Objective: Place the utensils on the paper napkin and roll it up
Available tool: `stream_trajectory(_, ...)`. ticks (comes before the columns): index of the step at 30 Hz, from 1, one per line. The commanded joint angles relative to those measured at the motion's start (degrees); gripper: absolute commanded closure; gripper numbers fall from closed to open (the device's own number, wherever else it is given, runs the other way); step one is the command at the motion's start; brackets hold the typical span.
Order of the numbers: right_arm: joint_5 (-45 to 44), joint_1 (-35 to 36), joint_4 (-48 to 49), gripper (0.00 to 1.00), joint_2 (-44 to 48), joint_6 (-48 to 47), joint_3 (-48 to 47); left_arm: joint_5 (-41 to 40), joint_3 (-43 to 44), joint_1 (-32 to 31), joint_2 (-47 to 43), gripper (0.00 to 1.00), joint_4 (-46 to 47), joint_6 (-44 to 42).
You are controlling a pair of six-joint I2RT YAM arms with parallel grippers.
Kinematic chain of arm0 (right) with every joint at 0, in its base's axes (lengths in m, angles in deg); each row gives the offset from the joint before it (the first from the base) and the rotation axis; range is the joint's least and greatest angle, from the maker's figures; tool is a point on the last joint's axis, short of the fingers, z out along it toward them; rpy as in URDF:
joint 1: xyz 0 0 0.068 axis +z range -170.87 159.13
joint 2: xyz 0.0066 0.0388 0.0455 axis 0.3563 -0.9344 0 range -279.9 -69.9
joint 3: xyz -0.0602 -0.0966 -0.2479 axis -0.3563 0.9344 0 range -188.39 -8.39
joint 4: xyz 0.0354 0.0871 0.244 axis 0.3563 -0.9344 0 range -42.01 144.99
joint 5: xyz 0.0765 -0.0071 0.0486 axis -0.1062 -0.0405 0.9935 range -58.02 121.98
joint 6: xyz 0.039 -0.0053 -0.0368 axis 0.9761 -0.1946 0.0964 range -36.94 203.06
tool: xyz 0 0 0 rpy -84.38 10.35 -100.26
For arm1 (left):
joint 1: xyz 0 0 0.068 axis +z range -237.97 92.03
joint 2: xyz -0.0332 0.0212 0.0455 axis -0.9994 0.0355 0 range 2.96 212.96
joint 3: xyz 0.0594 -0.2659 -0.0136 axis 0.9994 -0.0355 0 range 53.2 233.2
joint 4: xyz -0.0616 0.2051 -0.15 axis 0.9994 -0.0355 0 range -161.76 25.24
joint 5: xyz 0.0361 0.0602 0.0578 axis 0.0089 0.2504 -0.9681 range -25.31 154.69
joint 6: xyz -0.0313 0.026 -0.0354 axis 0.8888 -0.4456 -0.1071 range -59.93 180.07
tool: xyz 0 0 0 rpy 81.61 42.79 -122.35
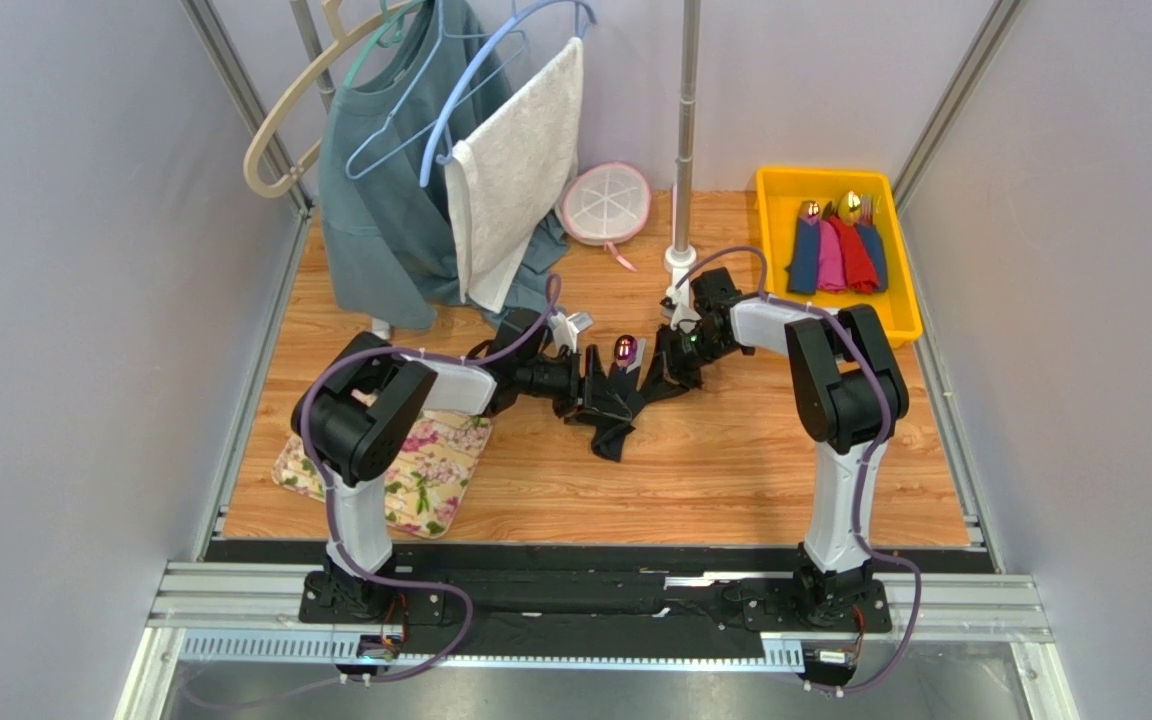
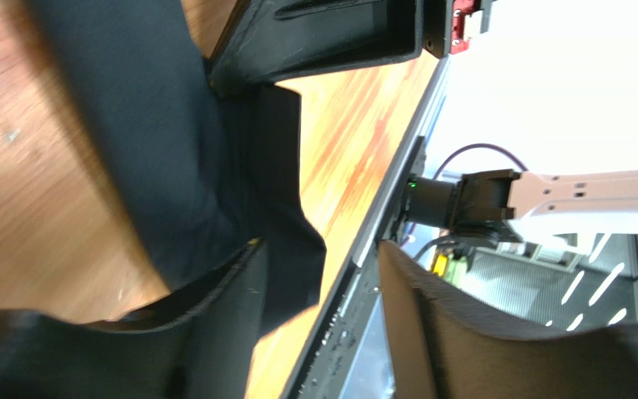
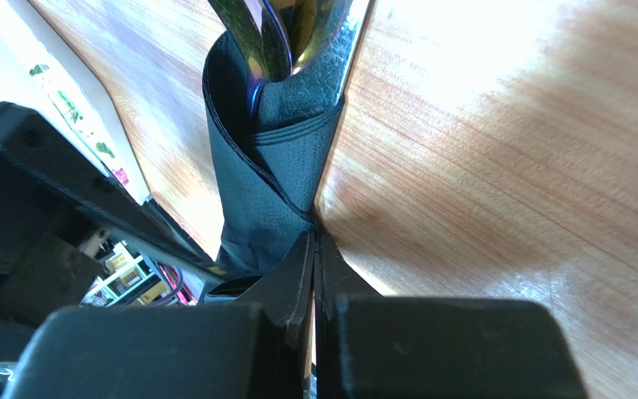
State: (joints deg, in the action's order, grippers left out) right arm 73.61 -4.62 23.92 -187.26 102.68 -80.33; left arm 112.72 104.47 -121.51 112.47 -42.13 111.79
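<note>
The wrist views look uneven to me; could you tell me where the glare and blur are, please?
Right wrist view: glare whitens the table, napkin sharp, near fingers soft. Left wrist view: upper right blown out white, table blurred. Top view: even light, sharp.

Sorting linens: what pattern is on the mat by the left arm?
The mat is floral; clearest in top external view.

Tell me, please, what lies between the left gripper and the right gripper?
In the top view, the black paper napkin, bunched around the utensils, fills that stretch, with the iridescent spoon poking out; the right gripper pinches its edge.
</note>
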Motion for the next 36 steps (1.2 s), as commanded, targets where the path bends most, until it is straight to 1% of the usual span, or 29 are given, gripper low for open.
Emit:
stream_trajectory(1,-5.68,0.01,1.10,1.00,-1.73,-2.65,1.36,0.67,-2.39,2.68,-4.13,0.44,2.24,2.76)
stream_trajectory(2,-5.59,0.01,1.19,1.00,-1.64,-2.65,1.45,0.57,-2.92,3.82,-4.05,0.51,2.68,3.46)
stream_trajectory(4,-5.59,0.01,1.45,1.00,-1.64,-2.56,1.54,0.57,-3.97,4.45,-3.87,0.59,4.08,4.17)
stream_trajectory(5,-5.59,0.01,1.45,1.00,-1.47,-2.48,1.54,0.31,-4.07,4.53,-3.87,0.67,3.82,4.00)
stream_trajectory(6,-5.50,0.01,1.54,1.00,-1.47,-2.48,1.54,0.31,-3.98,4.62,-3.52,0.70,3.74,3.82)
stream_trajectory(8,-5.50,-0.08,1.54,1.00,-1.47,-2.39,1.54,0.48,-3.46,4.62,-2.82,0.74,3.65,3.91)
stream_trajectory(10,-5.50,-0.08,1.54,1.00,-1.47,-2.39,1.63,0.49,-2.49,4.45,-1.50,0.76,2.51,3.65)
stream_trajectory(13,-5.50,0.01,1.54,1.00,-1.55,-2.22,1.72,0.40,-0.39,3.40,-0.09,0.82,-0.99,2.42)
stream_trajectory(17,-5.50,0.01,1.54,1.00,-1.55,-2.04,1.80,1.18,1.11,1.20,1.14,0.87,-1.98,2.42)
stream_trajectory(24,-5.42,-0.08,1.27,1.00,-1.38,-1.69,1.37,1.36,2.17,-1.18,3.59,0.88,-6.46,0.22)
stream_trajectory(27,-5.24,0.01,1.27,1.00,-1.29,-1.34,1.37,0.40,2.52,-1.44,4.30,0.90,-8.74,-2.41)
stream_trajectory(30,-4.45,0.01,1.36,1.00,-1.29,-0.98,1.19,-0.92,3.31,-1.70,5.53,0.90,-12.69,-5.22)
stream_trajectory(31,-3.75,0.01,1.28,1.00,-1.20,-0.64,1.02,-1.27,3.40,-1.62,5.80,0.86,-13.48,-5.93)
stream_trajectory(34,-1.82,0.01,1.28,1.00,-0.07,-0.02,0.32,-2.94,4.46,-1.70,7.03,0.81,-16.39,-8.39)
stream_trajectory(36,-0.68,0.01,0.84,0.95,0.99,0.60,-0.30,-4.70,4.89,-1.62,7.47,0.78,-18.14,-9.70)
